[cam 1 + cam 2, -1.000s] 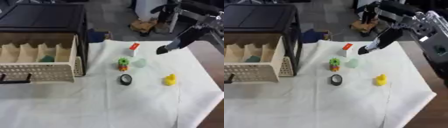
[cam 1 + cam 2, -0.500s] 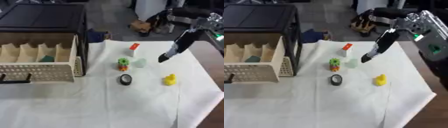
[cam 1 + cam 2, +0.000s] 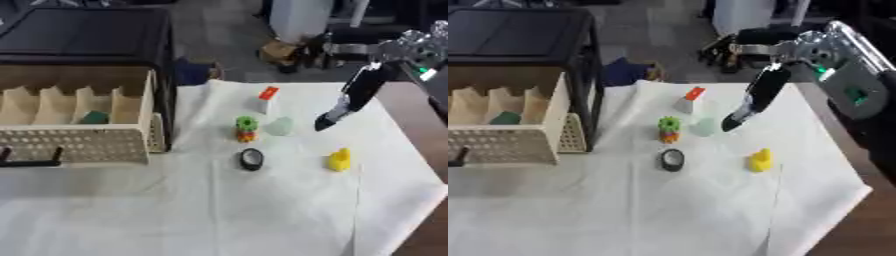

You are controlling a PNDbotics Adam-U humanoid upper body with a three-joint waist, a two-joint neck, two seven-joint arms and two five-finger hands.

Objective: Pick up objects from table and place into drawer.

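Looking for writing, I can read none on anything here. My right hand [image 3: 337,114] hangs above the white cloth [image 3: 262,210], fingers straight and pointing at a slant, holding nothing, its tips just beside the pale green piece [image 3: 280,127] but apart from it. Left of that stands the green-and-orange toy [image 3: 246,129], with the white block with a red top [image 3: 265,99] behind it. The black ring [image 3: 251,159] lies nearer me, the yellow duck [image 3: 339,160] to its right. The open drawer [image 3: 79,145] at left holds a green object [image 3: 94,118] in one compartment.
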